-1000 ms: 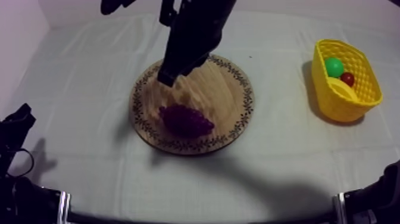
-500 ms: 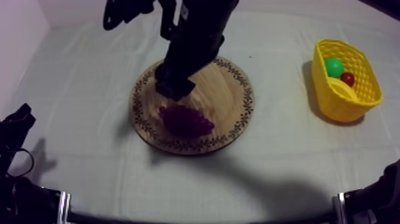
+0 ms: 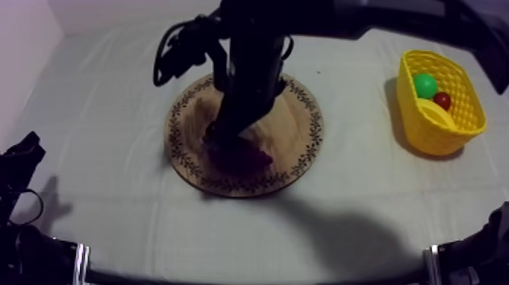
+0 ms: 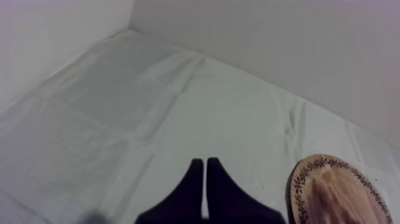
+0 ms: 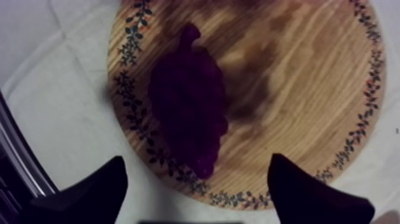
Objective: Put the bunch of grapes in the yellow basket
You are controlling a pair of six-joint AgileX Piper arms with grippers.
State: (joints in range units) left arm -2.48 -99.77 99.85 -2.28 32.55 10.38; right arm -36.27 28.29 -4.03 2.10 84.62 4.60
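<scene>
The dark purple bunch of grapes [image 5: 189,101] lies on the round wooden board [image 5: 297,89], near its patterned rim. My right gripper [image 5: 196,162] hangs just above the bunch, open, one finger [image 5: 110,184] on each side of it and nothing held. From above, the right arm comes in over the board [image 3: 291,114], and its gripper [image 3: 223,136] covers the upper left part of the grapes [image 3: 254,157]. The yellow basket [image 3: 454,125] stands at the right of the table. My left gripper [image 4: 205,179] is shut on nothing, low at the left [image 3: 19,163].
A green fruit [image 3: 425,85], a small red fruit [image 3: 442,100] and a banana [image 3: 433,114] lie in the basket. The board's rim [image 4: 309,173] is well away from the left gripper. Open cloth lies between board and basket.
The right arm has come down over the board onto the grapes, and its fingers have spread from nearly shut to wide open. The left arm has not moved.
</scene>
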